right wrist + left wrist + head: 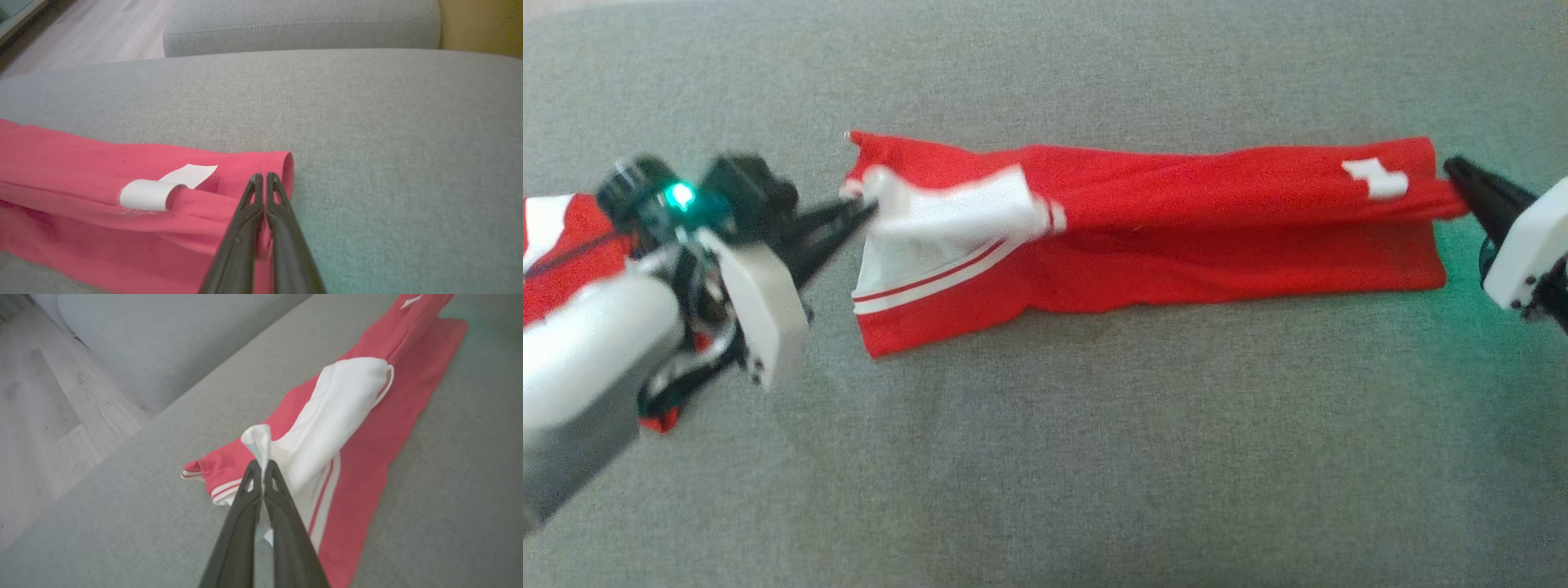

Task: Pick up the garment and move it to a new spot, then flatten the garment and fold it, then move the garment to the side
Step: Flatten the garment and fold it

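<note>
A red garment (1176, 237) with white panels and stripes lies stretched sideways across the grey cushion (1045, 457). My left gripper (866, 211) is shut on its white fabric at the left end; the left wrist view shows the garment (367, 428) pinched between that gripper's (261, 465) dark fingers. My right gripper (1458, 173) is shut on the red hem at the right end, and in the right wrist view the garment (81, 196) sits clamped in the same gripper (261, 177). The upper layer is lifted and taut between both grippers, while the lower layer rests flat.
A second red and white cloth (564, 253) lies at the far left, partly under my left arm. The cushion's edge drops to a wooden floor (45, 416) on the left. Another grey cushion (302, 24) stands beyond, with a yellow surface (482, 24) beside it.
</note>
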Tool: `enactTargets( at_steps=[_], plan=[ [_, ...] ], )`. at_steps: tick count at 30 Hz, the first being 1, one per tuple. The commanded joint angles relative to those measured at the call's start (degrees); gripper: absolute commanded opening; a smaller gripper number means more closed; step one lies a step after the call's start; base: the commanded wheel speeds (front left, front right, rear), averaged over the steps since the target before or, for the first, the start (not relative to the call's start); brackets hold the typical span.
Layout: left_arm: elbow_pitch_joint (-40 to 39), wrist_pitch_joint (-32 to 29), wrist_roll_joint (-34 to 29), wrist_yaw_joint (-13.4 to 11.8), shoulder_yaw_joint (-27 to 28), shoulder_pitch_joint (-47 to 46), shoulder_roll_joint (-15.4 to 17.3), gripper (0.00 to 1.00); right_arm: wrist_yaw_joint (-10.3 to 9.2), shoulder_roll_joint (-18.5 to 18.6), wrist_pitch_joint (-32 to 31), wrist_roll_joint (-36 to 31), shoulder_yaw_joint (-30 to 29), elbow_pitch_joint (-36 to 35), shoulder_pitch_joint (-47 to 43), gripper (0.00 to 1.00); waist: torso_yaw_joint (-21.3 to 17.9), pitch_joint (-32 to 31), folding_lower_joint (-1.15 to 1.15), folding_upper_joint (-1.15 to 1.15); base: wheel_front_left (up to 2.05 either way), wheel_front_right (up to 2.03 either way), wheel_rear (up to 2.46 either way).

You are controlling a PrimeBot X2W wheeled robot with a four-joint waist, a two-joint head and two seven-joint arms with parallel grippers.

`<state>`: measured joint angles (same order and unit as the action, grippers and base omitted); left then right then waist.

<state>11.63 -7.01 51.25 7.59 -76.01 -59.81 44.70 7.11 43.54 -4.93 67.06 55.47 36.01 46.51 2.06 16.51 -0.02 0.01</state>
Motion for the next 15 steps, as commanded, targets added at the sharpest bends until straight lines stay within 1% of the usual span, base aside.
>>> enactTargets(
  at_steps=[1,7,12,15],
  plan=[
    [-1.41,-0.75,-0.15,-0.11,2.69,-1.24,2.75,0.0,0.37,2.45,-0.5,0.68,0.2,-1.06,-1.59,0.0,0.02,-0.17,0.02,-0.01,0.0,0.0,0.0],
    [-6.1,-4.29,-0.06,-0.1,2.67,2.81,4.0,0.0,0.37,4.34,-3.23,2.1,1.63,-2.97,-1.9,0.0,-0.3,-0.09,0.02,-0.01,0.0,0.0,0.0],
    [-6.17,-5.04,-0.66,-0.1,2.67,3.89,3.95,0.0,0.37,4.74,-4.04,2.1,2.56,-3.31,-1.86,0.0,-0.46,0.23,0.02,-0.01,0.0,0.0,0.0],
    [-5.24,-5.31,-2.14,-0.1,2.66,4.13,3.55,0.0,0.37,4.46,-4.91,2.72,2.98,-3.48,-1.87,0.0,-0.57,0.45,0.02,-0.01,0.0,0.0,0.0]
  ],
)
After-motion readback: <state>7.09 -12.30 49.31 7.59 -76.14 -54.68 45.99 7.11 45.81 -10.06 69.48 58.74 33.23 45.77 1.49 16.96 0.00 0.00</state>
